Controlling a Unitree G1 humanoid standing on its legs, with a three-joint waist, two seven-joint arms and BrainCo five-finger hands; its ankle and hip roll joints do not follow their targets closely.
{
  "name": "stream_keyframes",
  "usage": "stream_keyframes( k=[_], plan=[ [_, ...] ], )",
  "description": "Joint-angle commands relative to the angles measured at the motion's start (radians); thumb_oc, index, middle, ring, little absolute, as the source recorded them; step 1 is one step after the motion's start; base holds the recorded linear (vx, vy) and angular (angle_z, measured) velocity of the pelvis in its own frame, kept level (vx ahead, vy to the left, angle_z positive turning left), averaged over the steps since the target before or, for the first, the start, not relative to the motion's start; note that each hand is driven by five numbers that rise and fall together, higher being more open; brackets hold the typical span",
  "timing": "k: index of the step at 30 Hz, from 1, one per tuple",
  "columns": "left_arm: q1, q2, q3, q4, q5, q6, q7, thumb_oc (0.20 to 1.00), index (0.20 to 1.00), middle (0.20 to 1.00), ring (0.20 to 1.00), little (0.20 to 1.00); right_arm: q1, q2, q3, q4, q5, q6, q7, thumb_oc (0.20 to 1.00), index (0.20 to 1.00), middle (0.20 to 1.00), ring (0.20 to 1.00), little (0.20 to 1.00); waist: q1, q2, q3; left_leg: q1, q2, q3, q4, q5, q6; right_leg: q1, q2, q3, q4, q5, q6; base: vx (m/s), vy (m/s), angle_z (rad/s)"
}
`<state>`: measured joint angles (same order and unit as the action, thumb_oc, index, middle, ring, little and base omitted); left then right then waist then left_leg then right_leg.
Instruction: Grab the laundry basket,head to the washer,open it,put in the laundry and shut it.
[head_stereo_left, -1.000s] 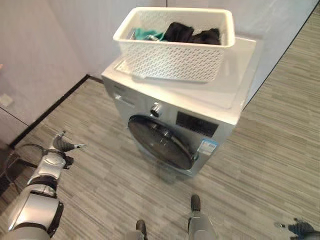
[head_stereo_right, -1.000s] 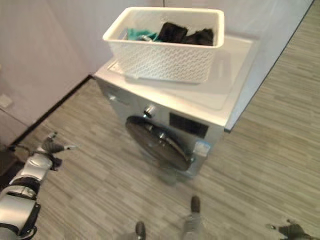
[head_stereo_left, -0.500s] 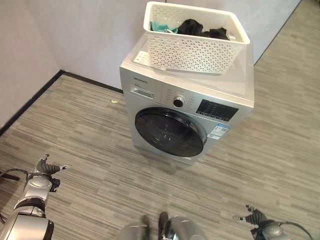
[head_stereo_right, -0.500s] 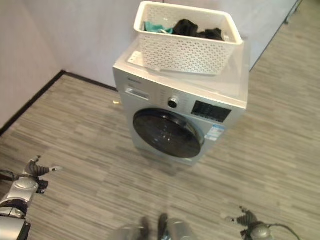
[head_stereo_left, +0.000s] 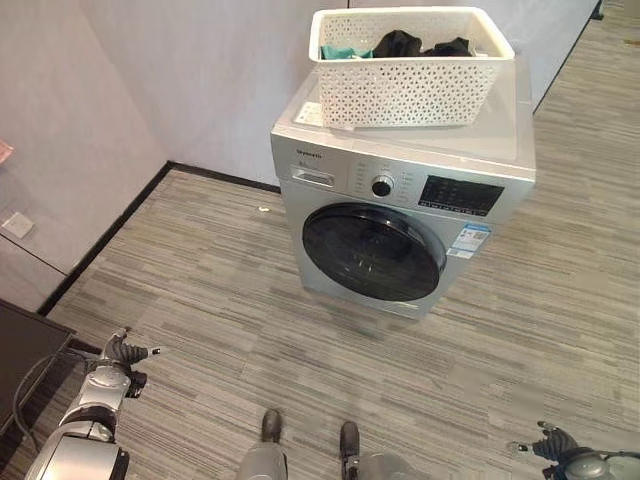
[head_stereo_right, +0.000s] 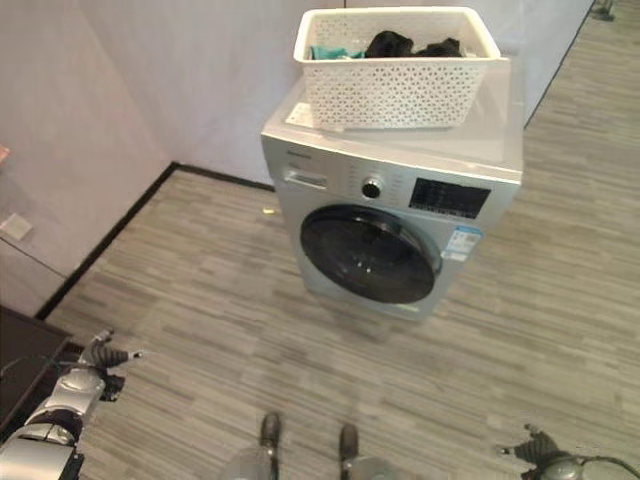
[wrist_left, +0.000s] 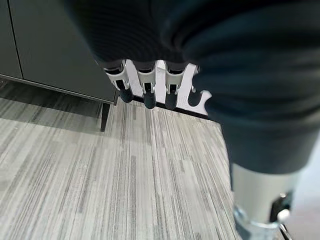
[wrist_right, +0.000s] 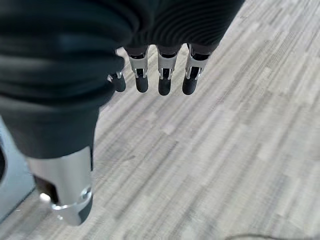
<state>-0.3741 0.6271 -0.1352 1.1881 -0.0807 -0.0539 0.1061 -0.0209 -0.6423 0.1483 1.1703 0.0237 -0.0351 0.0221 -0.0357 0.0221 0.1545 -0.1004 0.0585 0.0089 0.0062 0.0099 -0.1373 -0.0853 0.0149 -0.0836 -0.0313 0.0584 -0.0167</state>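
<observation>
A white perforated laundry basket (head_stereo_left: 412, 63) holding dark and teal clothes (head_stereo_left: 400, 44) stands on top of a silver front-loading washer (head_stereo_left: 400, 215). The washer's round dark door (head_stereo_left: 373, 252) is closed. My left hand (head_stereo_left: 117, 357) hangs low at the lower left, far from the washer, fingers (wrist_left: 145, 92) relaxed and holding nothing. At the lower right corner my right hand (head_stereo_left: 552, 447) hangs above the floor, its fingers (wrist_right: 162, 80) straight and empty.
The washer stands against a pale wall (head_stereo_left: 200, 70) with a black skirting. A dark cabinet (head_stereo_left: 25, 350) sits at the left edge near my left hand. Grey striped wood floor (head_stereo_left: 250, 330) stretches between me and the washer.
The camera has swung, so the washer and basket now sit more squarely ahead and a little to the right. Both hands still hang low at my sides, empty.
</observation>
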Motion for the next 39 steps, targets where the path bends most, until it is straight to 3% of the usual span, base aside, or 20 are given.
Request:
stream_keyframes(
  k=[1,6,12,23,27,31,33,34,36,37,39],
  plan=[
    [0.031,0.009,0.032,-0.043,-0.003,-0.036,0.027,1.000,1.000,1.000,1.000,1.000,-0.036,-0.022,0.025,-0.002,-0.022,-0.011,-0.024,1.000,1.000,1.000,1.000,1.000,0.013,-0.027,-0.031,-0.029,-0.063,0.087,0.079,0.001,0.086,0.041,-0.044,-0.003,0.001,-0.040,0.127,0.03,0.201,-0.81],
    [0.089,-0.024,0.046,-0.096,0.014,-0.042,0.029,1.000,1.000,1.000,1.000,1.000,-0.072,0.016,0.078,-0.056,-0.067,-0.011,-0.022,1.000,1.000,1.000,1.000,1.000,0.046,-0.028,-0.043,0.035,-0.043,0.165,0.054,0.008,0.092,0.063,-0.046,0.035,-0.021,-0.016,0.144,0.06,0.069,-1.04],
    [0.073,-0.054,0.006,-0.136,0.030,-0.041,0.039,1.000,1.000,1.000,1.000,1.000,-0.014,0.034,0.049,-0.139,-0.022,-0.016,-0.016,1.000,1.000,1.000,1.000,1.000,0.015,-0.046,-0.059,0.060,-0.040,0.147,0.030,0.009,0.097,0.069,-0.033,0.067,-0.025,-0.021,0.134,0.03,-0.012,-0.02],
    [0.006,-0.097,-0.052,-0.130,0.029,-0.044,0.046,1.000,1.000,1.000,1.000,1.000,0.061,0.045,0.008,-0.150,0.012,-0.025,-0.027,1.000,1.000,1.000,1.000,1.000,-0.039,-0.065,-0.052,0.066,-0.026,0.131,0.019,0.005,0.091,0.055,-0.015,0.066,-0.004,-0.041,0.116,-0.01,-0.049,0.00],
    [-0.020,-0.132,-0.056,-0.161,-0.036,-0.070,0.056,1.000,1.000,1.000,1.000,1.000,0.107,0.076,-0.027,-0.147,0.076,-0.043,-0.049,1.000,1.000,1.000,1.000,1.000,-0.067,-0.080,-0.025,0.000,-0.014,0.118,0.141,0.008,0.069,0.037,-0.007,0.052,0.053,-0.064,0.086,-0.05,-0.109,0.18],
    [-0.033,-0.149,-0.072,-0.172,-0.029,-0.068,0.057,1.000,1.000,1.000,1.000,1.000,0.154,0.067,-0.044,-0.195,0.075,-0.046,-0.045,1.000,1.000,1.000,1.000,1.000,-0.080,-0.098,0.007,-0.111,-0.006,0.123,0.431,0.032,0.034,0.057,-0.007,0.028,0.077,-0.076,0.061,0.02,-0.137,0.34],
    [-0.037,-0.147,-0.075,-0.162,-0.033,-0.066,0.057,1.000,1.000,1.000,1.000,1.000,0.183,0.064,-0.047,-0.231,0.066,-0.044,-0.041,1.000,1.000,1.000,1.000,1.000,-0.078,-0.099,0.015,-0.126,-0.005,0.106,0.427,0.059,0.032,0.066,0.000,0.027,0.096,-0.091,0.056,0.15,-0.063,0.31],
    [-0.041,-0.152,-0.083,-0.152,-0.026,-0.067,0.056,1.000,1.000,1.000,1.000,1.000,0.208,0.063,-0.059,-0.262,0.059,-0.045,-0.039,1.000,1.000,1.000,1.000,1.000,-0.073,-0.101,0.011,-0.205,0.016,0.136,0.298,0.067,0.054,0.091,-0.008,0.009,0.090,-0.111,0.063,0.34,0.019,1.03],
    [-0.008,-0.141,-0.070,-0.150,-0.022,-0.069,0.056,1.000,1.000,1.000,1.000,1.000,0.195,0.075,-0.041,-0.275,0.051,-0.056,-0.051,1.000,1.000,1.000,1.000,1.000,-0.038,-0.086,0.019,-0.278,0.049,0.113,0.112,0.189,0.034,0.154,0.015,0.034,0.087,-0.161,0.067,0.57,0.097,1.23],
    [0.007,-0.133,-0.055,-0.143,-0.024,-0.067,0.056,1.000,1.000,1.000,1.000,1.000,0.170,0.072,-0.025,-0.274,0.041,-0.053,-0.048,1.000,1.000,1.000,1.000,1.000,-0.034,-0.081,0.016,-0.286,0.066,0.156,0.132,0.208,0.027,0.180,0.017,0.046,0.081,-0.176,0.070,0.63,0.215,-0.16],
    [0.050,-0.130,-0.031,-0.142,-0.028,-0.067,0.057,1.000,1.000,1.000,1.000,1.000,0.150,0.084,-0.007,-0.293,0.018,-0.045,-0.048,1.000,1.000,1.000,1.000,1.000,-0.020,-0.086,-0.005,-0.277,0.033,0.161,0.174,0.153,0.062,0.207,-0.022,0.067,0.087,-0.202,0.091,0.49,0.266,-0.68]
  ],
)
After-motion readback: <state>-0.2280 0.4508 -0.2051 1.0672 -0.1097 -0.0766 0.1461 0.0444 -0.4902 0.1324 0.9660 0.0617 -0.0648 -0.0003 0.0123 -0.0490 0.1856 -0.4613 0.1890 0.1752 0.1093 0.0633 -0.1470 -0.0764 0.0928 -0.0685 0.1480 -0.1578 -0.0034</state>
